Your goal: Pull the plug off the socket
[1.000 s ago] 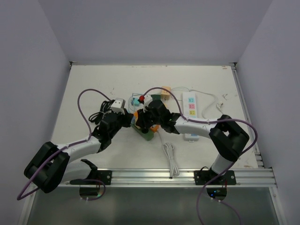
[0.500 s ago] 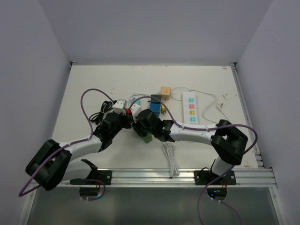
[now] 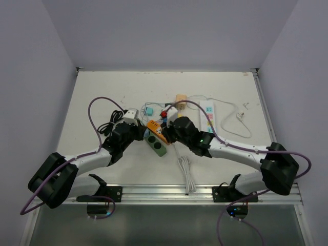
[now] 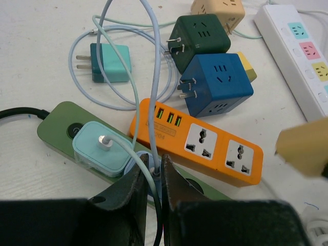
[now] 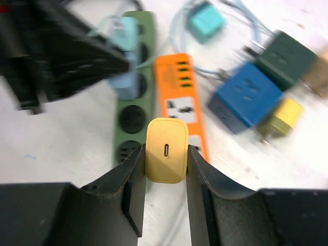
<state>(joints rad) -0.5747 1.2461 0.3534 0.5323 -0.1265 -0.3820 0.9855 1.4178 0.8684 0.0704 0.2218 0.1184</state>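
1. Yellow plug (image 5: 165, 150) is clamped between the right gripper's (image 5: 165, 154) fingers, lifted clear of the green power strip (image 5: 130, 118) behind them.
2. Left gripper (image 4: 155, 177): fingers narrow, tips down at the same strip. A pale blue cable (image 4: 151, 171) runs through the gap; a pinch cannot be confirmed.
3. Orange strip (image 4: 197, 141) lies just beyond the left fingertips.
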